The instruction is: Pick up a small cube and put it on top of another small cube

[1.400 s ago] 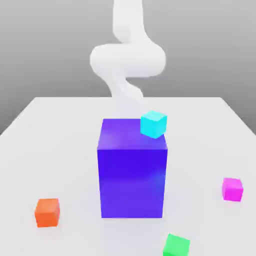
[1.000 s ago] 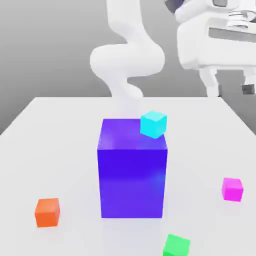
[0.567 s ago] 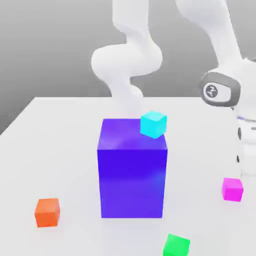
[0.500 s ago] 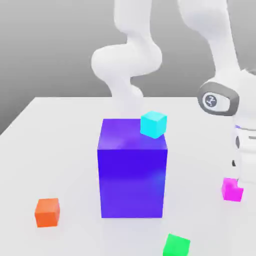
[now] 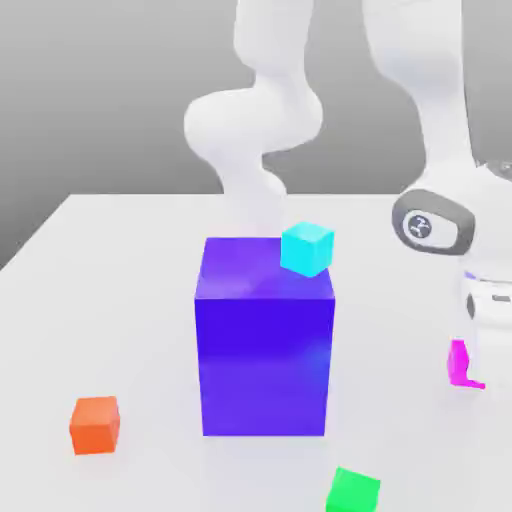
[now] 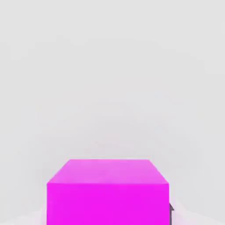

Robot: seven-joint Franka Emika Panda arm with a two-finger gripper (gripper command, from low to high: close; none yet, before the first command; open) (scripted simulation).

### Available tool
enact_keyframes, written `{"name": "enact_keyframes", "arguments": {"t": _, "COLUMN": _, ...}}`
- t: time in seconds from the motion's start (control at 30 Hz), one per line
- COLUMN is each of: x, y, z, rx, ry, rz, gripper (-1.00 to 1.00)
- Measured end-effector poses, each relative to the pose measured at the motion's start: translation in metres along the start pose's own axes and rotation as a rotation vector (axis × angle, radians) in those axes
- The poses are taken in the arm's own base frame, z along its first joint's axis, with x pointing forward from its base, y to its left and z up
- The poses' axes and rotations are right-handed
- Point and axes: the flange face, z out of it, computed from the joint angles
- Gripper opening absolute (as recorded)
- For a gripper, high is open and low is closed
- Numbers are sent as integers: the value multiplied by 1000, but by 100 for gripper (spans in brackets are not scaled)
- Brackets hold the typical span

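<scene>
Magenta cube (image 5: pixel 459 364): in the exterior view, mostly hidden behind the white arm's lower end; just a narrow sliver shows at that view's right.
Magenta cube, hand view (image 6: pixel 107 192): its lower part is cut off by the picture's edge.
Gripper: fingers hidden in the exterior view, cut off at the right edge.
Green cube (image 5: pixel 353 491): near edge of the table, its bottom is cut off.
Arm (image 5: pixel 440 140): upper links run out of the top of the picture.
</scene>
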Motion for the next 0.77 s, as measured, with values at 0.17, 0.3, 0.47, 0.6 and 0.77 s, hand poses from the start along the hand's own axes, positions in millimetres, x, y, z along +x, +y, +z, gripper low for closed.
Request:
{"name": "enact_keyframes", "arguments": {"t": 0.17, "x": 36, "y": 71, "z": -19, "rx": 0, "ry": 0, "rz": 353, "gripper": -100}}
{"name": "enact_keyframes", "arguments": {"t": 0.3, "x": 57, "y": 143, "z": -32, "rx": 0, "ry": 0, "rz": 668, "gripper": -100}}
{"name": "enact_keyframes", "arguments": {"t": 0.47, "x": 65, "y": 241, "z": -49, "rx": 2, "ry": 0, "rz": 1063, "gripper": -100}}
{"name": "enact_keyframes", "arguments": {"t": 0.6, "x": 64, "y": 281, "z": -26, "rx": 2, "ry": 0, "rz": 1220, "gripper": -100}}
{"name": "enact_keyframes", "arguments": {"t": 0.77, "x": 63, "y": 283, "z": 0, "rx": 2, "ry": 0, "rz": 1228, "gripper": 100}}
